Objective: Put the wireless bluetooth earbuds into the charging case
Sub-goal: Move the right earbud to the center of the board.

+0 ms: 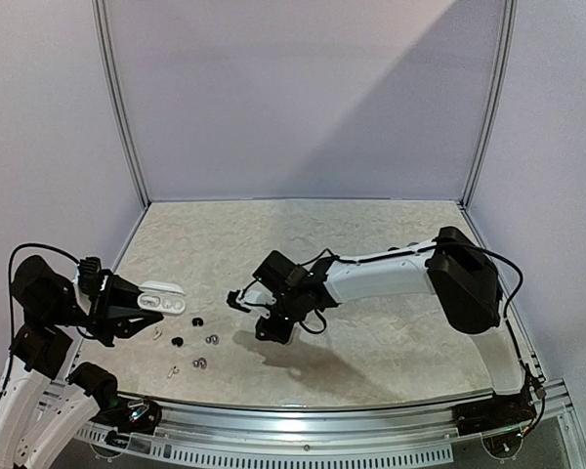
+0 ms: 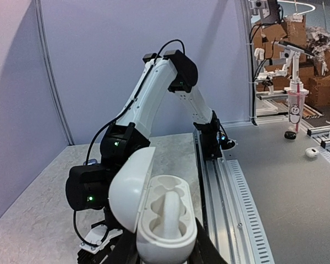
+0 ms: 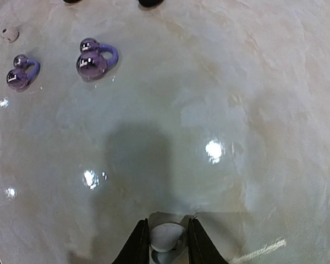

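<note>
An open white charging case (image 2: 165,220) sits in my left gripper (image 2: 162,257), which is shut on its body. The lid is swung left, and a white piece stands in its wells. From above, the charging case (image 1: 162,296) is held over the table's left side. My right gripper (image 3: 166,228) is shut on a small pale earbud (image 3: 165,238), down at the table. In the top view, the right gripper (image 1: 237,298) is right of the case. Two lavender earbuds (image 3: 92,60) (image 3: 20,74) and two black earbuds (image 1: 195,320) (image 1: 177,341) lie loose below.
More small buds lie near the front left (image 1: 173,371) (image 1: 157,332). The right arm (image 1: 391,274) spans the table's middle. A metal rail (image 1: 322,415) runs along the near edge. Enclosure walls with metal posts (image 1: 122,107) close the back and sides.
</note>
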Controlling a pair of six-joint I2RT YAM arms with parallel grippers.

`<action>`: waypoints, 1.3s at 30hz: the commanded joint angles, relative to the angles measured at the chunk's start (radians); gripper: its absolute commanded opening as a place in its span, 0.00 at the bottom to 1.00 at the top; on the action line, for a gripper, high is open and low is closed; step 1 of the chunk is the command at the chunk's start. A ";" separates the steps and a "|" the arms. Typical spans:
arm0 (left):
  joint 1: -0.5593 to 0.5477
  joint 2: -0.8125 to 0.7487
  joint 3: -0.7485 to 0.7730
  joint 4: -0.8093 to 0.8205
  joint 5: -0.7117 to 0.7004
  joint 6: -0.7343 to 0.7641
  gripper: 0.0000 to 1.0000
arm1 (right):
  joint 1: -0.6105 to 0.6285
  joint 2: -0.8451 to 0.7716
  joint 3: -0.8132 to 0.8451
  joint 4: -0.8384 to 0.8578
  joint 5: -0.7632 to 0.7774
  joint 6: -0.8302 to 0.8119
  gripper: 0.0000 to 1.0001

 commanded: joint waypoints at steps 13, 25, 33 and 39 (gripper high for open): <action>-0.028 0.003 -0.003 -0.034 -0.010 0.048 0.00 | 0.005 -0.212 -0.275 -0.191 0.069 0.151 0.36; -0.031 -0.011 -0.002 -0.038 -0.011 0.043 0.00 | 0.017 -0.216 -0.036 -0.323 -0.006 0.173 0.55; -0.031 -0.011 -0.004 -0.041 -0.016 0.043 0.00 | -0.040 -0.190 0.021 -0.369 -0.017 0.084 0.30; -0.030 -0.012 -0.005 -0.045 -0.021 0.044 0.00 | -0.075 -0.121 0.038 -0.395 -0.023 0.017 0.21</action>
